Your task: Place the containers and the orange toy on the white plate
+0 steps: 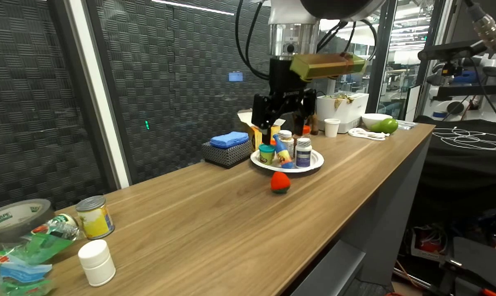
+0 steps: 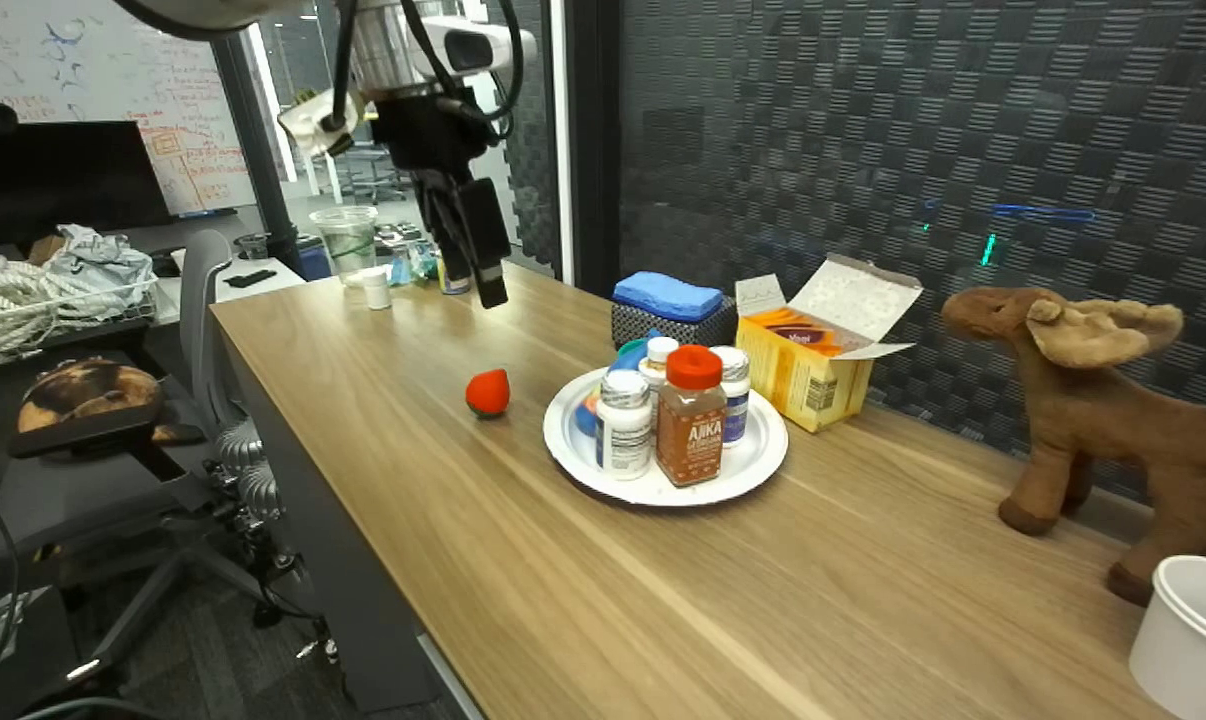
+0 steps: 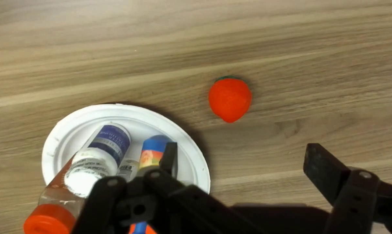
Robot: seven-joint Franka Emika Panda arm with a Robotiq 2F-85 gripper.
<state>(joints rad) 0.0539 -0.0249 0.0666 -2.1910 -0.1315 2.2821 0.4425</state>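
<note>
Working remotely, I look down along the long, brown wood-grained table (image 1: 182,230) from opposing directions in both exterior views; an exterior view stands nearer the round white plate (image 2: 753,457). My wrist view, closest, faces steeply downward. All three share the plate and the small, rounded red-orange toy (image 3: 230,99).

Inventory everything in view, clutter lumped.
white plate: 1, white, table
orange toy: 1, red-orange, beside plate
small bottles: 3, mostly white, on plate
spice jar: 1, brown, on plate
green cup: 1, green, on plate
toy bottle: 1, blue, tilted on plate
yellow box: 1, yellow, near plate
soft block: 1, blue, on patterned box
plush moose: 1, brown, near cup
cup, bowl, bin: 3, white, moose end
can: 1, yellow, opposite end
plain jar: 1, white, by can
clutter: uncounted, mixed, table ends
gripper: 1, black, overhead, open
arm: 1, white, overhead
</note>
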